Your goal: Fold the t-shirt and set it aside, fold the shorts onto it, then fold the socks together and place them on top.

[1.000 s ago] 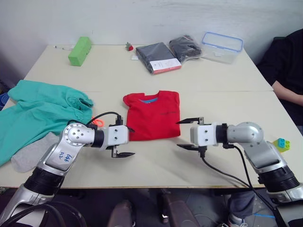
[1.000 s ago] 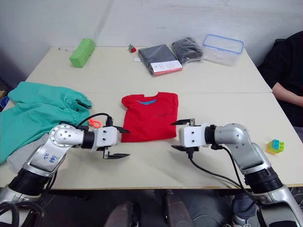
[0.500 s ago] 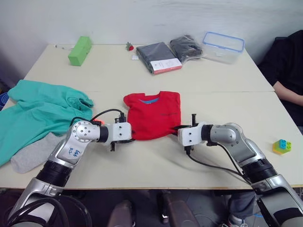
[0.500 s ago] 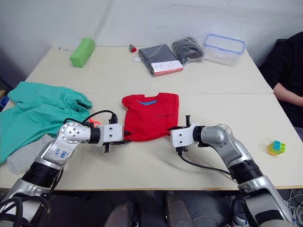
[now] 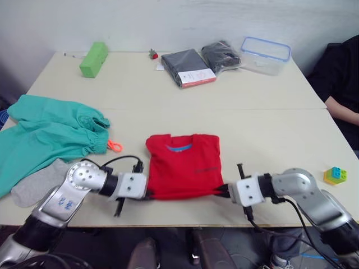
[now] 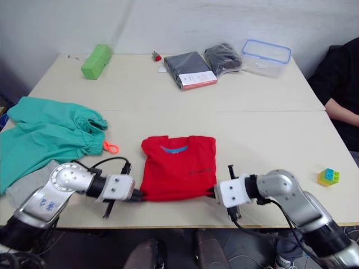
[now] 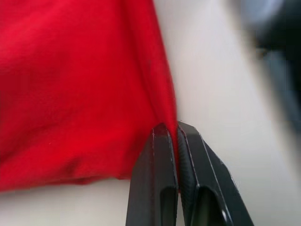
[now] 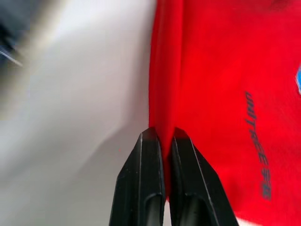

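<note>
Red t-shirt (image 5: 184,166) hem is pinched by both the left pincer (image 7: 177,141) and right pincer (image 8: 164,141). Thin cloth could slip free, or uneven pulling could skew the fold.

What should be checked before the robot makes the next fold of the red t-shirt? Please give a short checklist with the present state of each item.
1. Left gripper closed on the t-shirt: ok, its fingers pinch the near left corner.
2. Right gripper closed on the t-shirt: ok, it pinches the near right edge.
3. T-shirt lying flat, collar away from the robot: ok.
4. Free table beyond the t-shirt for folding forward: ok.
5. Shorts and socks apart from the t-shirt: ok, they lie to the robot's left.
6. Both layers of cloth caught in each grip: cannot tell.
</note>
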Controlling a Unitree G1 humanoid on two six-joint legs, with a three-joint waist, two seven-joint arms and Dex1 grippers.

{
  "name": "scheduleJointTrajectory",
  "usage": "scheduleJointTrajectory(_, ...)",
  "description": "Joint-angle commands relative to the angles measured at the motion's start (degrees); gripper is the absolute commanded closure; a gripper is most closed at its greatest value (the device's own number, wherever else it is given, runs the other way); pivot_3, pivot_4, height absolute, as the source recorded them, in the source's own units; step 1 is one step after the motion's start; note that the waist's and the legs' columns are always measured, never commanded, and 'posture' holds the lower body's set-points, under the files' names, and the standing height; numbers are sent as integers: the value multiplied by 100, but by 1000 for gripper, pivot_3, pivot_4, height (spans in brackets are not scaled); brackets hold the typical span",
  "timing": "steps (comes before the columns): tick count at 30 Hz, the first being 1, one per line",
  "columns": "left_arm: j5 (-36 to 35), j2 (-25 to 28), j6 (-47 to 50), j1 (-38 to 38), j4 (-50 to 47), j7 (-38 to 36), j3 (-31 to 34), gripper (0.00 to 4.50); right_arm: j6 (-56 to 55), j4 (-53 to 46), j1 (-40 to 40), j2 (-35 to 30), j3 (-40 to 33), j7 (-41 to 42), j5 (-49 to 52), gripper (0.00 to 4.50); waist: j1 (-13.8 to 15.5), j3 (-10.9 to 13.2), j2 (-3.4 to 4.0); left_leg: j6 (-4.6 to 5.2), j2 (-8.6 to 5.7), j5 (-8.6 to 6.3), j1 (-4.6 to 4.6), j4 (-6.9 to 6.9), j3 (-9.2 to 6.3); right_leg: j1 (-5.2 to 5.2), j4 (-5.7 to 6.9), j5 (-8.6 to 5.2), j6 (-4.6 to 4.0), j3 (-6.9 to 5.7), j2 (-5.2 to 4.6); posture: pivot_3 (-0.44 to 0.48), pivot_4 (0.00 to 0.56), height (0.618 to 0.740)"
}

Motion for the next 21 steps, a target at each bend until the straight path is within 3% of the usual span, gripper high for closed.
scheduleJointTrajectory(1,13,254,238,319,-353,76,262,4469,368,-579,385,-153,-432,-228,97,4500,4,0,-1,1,0,1,1,1,0,2,-3,-1,-1,0,0,0,150,740)
scheduleJointTrajectory(9,-58,243,879,749,-670,639,501,4469,607,-566,849,-143,-734,-691,62,4500,3,1,-6,15,-4,13,-1,12,6,12,-22,-36,-59,10,-1,0,150,740)
scheduleJointTrajectory(12,-212,266,992,832,-612,677,623,3755,394,-248,962,-128,-758,-753,15,3745,6,0,-9,14,-3,12,-2,11,4,12,-25,-35,-56,6,0,0,150,740)
scheduleJointTrajectory(16,-490,216,1178,909,-564,687,902,2487,133,-42,1134,-72,-881,-724,105,2299,5,0,-9,12,-3,11,0,2,5,10,-25,-35,-52,5,-1,0,150,740)
scheduleJointTrajectory(20,-1718,227,2063,962,-714,422,1752,1244,723,-384,1337,-168,-1487,-317,1309,964,3,3,-10,11,-1,11,-1,-10,2,5,-23,-10,-6,0,3,0,150,740)
scheduleJointTrajectory(21,-2062,227,2328,905,-755,378,1966,919,965,-441,1253,-144,-1621,-345,1545,951,-7,4,-11,11,0,11,0,-12,2,4,-24,-10,-6,0,3,0,150,740)
